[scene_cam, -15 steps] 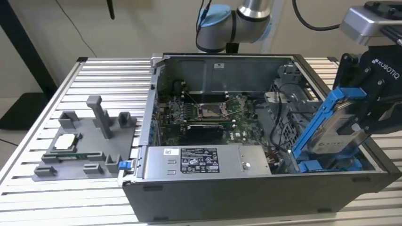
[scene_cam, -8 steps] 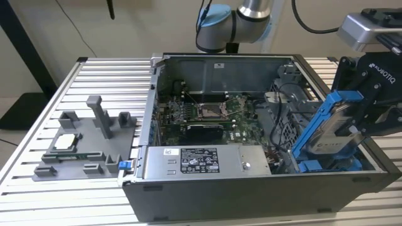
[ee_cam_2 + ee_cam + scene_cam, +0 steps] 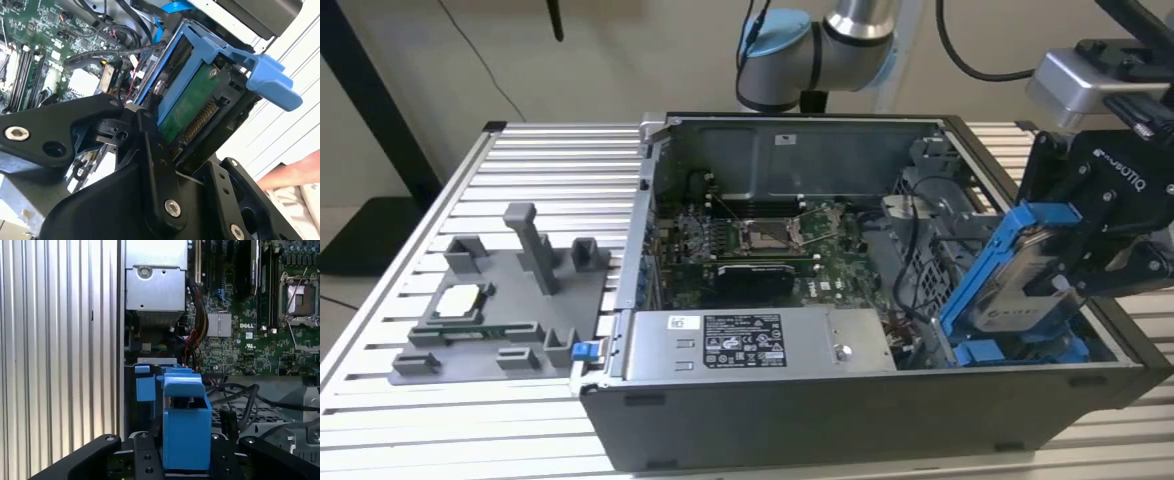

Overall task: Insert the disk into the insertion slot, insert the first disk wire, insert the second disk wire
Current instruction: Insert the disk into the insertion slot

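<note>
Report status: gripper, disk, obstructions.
Gripper shut on the disk. Disk tilted, lower end near the insertion slot, not seated. Black cables close beside the slot.

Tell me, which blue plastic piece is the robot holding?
The blue-framed disk, held tilted in the gripper. The blue rails of the insertion slot lie below it, ungripped.

In the exterior view the black metal tool point(image 3: 1101, 268) is cut off by the picture's right edge, and it covers part of the blue-framed silver-grey disk point(image 3: 1017, 298) clamped between its fingers. The grey metal insertion slot with blue rails point(image 3: 994, 352) is mostly hidden behind that disk and the dark grey computer case wall point(image 3: 854, 400). In the second wrist view, a blurred pinkish shape point(image 3: 295, 174) at the picture's edge cannot be identified.
</note>
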Motion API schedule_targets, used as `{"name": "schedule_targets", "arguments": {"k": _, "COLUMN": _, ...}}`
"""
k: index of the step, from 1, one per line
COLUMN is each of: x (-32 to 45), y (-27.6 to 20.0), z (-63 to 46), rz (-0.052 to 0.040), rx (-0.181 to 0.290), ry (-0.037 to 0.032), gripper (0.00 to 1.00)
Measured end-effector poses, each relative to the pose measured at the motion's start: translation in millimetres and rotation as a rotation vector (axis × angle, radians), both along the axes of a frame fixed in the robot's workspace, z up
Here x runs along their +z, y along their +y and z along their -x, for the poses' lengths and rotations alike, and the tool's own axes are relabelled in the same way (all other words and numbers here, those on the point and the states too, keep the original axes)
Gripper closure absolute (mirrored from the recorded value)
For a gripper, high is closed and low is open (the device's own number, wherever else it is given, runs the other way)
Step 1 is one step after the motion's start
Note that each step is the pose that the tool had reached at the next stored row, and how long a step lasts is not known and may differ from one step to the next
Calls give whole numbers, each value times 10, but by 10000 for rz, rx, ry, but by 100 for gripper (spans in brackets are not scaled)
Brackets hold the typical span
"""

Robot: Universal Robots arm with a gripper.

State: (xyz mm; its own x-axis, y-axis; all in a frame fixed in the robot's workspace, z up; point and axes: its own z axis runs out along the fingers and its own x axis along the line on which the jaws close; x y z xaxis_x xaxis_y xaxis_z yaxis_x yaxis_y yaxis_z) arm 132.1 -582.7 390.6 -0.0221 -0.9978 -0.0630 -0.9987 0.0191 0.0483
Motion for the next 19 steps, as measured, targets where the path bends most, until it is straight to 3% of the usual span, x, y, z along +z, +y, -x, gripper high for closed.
{"name": "schedule_targets", "arguments": {"k": 4, "x": -7, "y": 1, "z": 0, "rz": -8, "rx": 0, "ry": 1, "gripper": 100}}
{"name": "schedule_targets", "arguments": {"k": 5, "x": -6, "y": 0, "z": 0, "rz": -4, "rx": 0, "ry": 1, "gripper": 0}}
{"name": "schedule_targets", "arguments": {"k": 9, "x": 15, "y": 0, "z": 0, "rz": -2, "rx": -1, "ry": 0, "gripper": 0}}
{"name": "schedule_targets", "arguments": {"k": 14, "x": 146, "y": 0, "z": 0, "rz": -3, "rx": -2, "ry": 8, "gripper": 0}}
{"name": "schedule_targets", "arguments": {"k": 16, "x": 151, "y": 45, "z": 4, "rz": 3, "rx": -1, "ry": 8, "gripper": 0}}
{"name": "schedule_targets", "arguments": {"k": 19, "x": 151, "y": 175, "z": 11, "rz": 2, "rx": -2, "ry": -5, "gripper": 0}}
